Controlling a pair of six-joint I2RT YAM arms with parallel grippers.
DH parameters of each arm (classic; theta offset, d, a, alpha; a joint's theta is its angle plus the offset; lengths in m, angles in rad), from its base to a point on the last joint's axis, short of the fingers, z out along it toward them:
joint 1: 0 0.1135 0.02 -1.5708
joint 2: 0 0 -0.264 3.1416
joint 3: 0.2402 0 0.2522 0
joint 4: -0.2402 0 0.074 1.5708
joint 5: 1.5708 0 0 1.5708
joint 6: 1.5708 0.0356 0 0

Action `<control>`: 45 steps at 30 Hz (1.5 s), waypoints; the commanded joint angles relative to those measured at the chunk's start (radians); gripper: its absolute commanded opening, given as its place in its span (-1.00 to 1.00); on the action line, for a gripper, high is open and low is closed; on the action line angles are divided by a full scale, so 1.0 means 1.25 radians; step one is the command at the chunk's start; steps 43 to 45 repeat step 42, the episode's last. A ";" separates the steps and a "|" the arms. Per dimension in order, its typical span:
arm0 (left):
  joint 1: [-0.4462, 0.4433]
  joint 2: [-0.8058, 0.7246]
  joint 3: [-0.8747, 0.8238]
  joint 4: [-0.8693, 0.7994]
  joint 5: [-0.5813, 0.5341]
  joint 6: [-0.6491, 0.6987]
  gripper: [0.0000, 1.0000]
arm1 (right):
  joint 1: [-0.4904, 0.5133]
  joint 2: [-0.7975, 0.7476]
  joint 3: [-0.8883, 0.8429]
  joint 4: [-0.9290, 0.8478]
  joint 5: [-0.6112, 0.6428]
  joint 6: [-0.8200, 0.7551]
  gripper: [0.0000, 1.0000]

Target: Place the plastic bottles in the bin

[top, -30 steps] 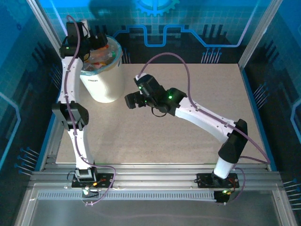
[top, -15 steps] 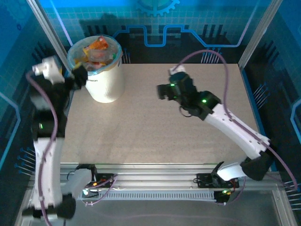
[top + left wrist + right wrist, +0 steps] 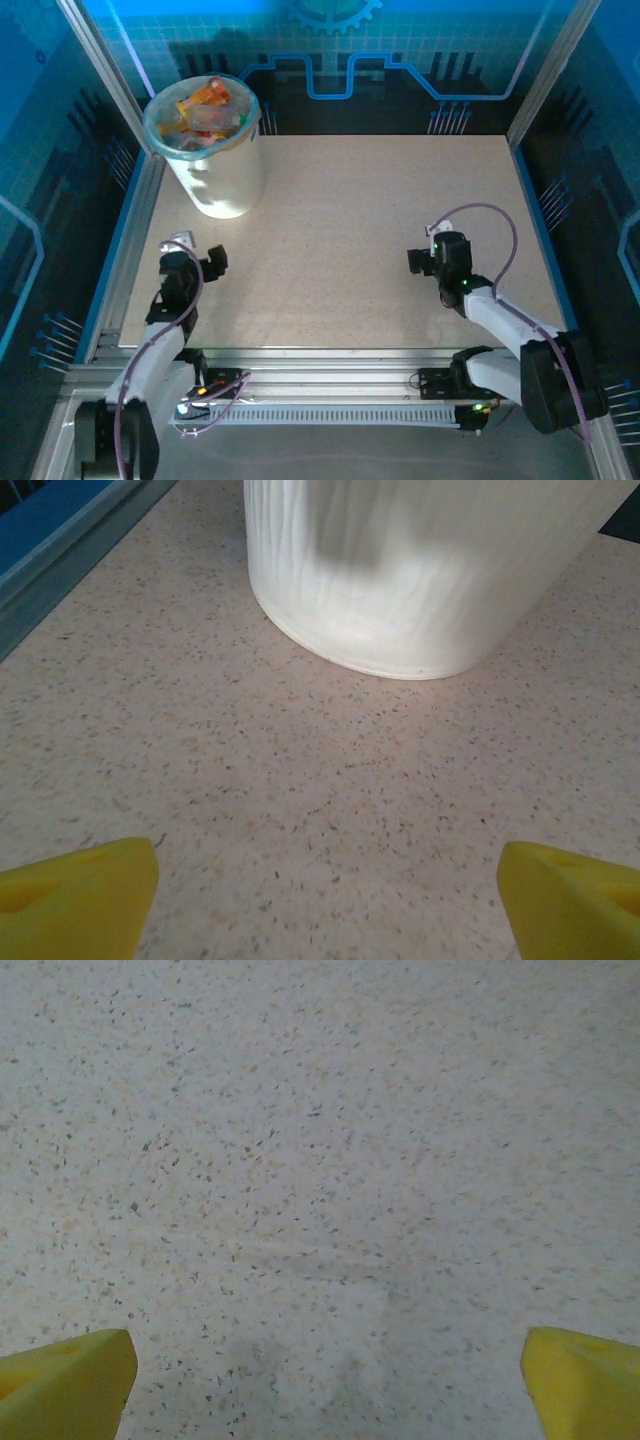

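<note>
Several plastic bottles [image 3: 205,112] lie heaped inside the bin [image 3: 222,185] at the far left of the table [image 3: 350,220], too tangled to count. The left gripper [image 3: 192,262], near left, gapes wide and empty; its wrist view crops the bin above its base. The right gripper [image 3: 432,262], near right, is also spread wide and empty, its yellow fingertips [image 3: 65,1380] cropped to corners.

The tall white bin [image 3: 222,180] stands upright at the far left of the counter [image 3: 350,230], heaped with crushed bottles [image 3: 205,112] showing red, orange and yellow.
</note>
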 commanded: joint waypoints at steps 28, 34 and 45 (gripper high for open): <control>-0.026 0.550 0.143 0.501 0.166 0.123 0.98 | -0.125 0.293 0.034 0.476 -0.185 -0.028 1.00; -0.026 0.550 0.144 0.500 0.166 0.123 0.98 | -0.129 0.294 0.047 0.453 -0.239 -0.044 1.00; -0.031 0.548 0.143 0.500 0.155 0.126 0.98 | -0.131 0.294 0.048 0.453 -0.241 -0.044 1.00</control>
